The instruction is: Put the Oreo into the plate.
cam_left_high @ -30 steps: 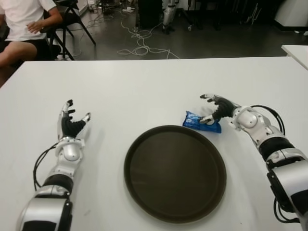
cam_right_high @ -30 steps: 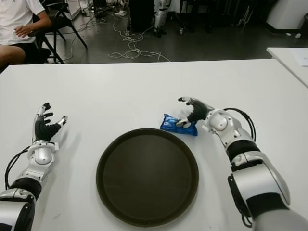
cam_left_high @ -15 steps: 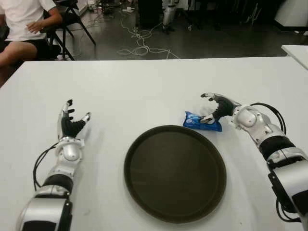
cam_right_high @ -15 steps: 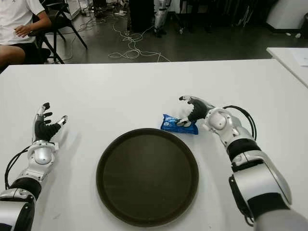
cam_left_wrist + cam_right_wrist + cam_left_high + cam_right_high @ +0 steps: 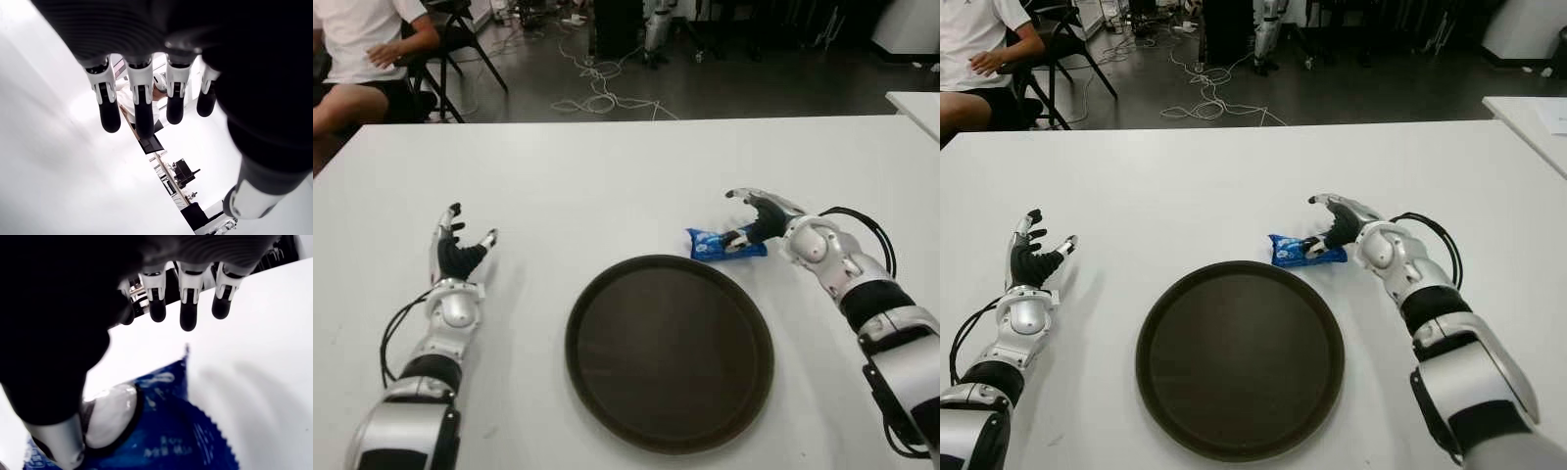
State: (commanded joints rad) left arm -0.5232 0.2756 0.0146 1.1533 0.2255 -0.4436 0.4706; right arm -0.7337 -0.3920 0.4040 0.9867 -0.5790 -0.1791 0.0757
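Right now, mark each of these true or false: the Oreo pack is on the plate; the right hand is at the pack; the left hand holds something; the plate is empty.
1. The Oreo pack is on the plate. False: it lies on the table beyond the rim.
2. The right hand is at the pack. True: its thumb is on it, fingers open above.
3. The left hand holds something. False: it is open.
4. The plate is empty. True.

Right hand [image 5: 751,217] uncurled (thumb lowered), left hand [image 5: 457,247] spread
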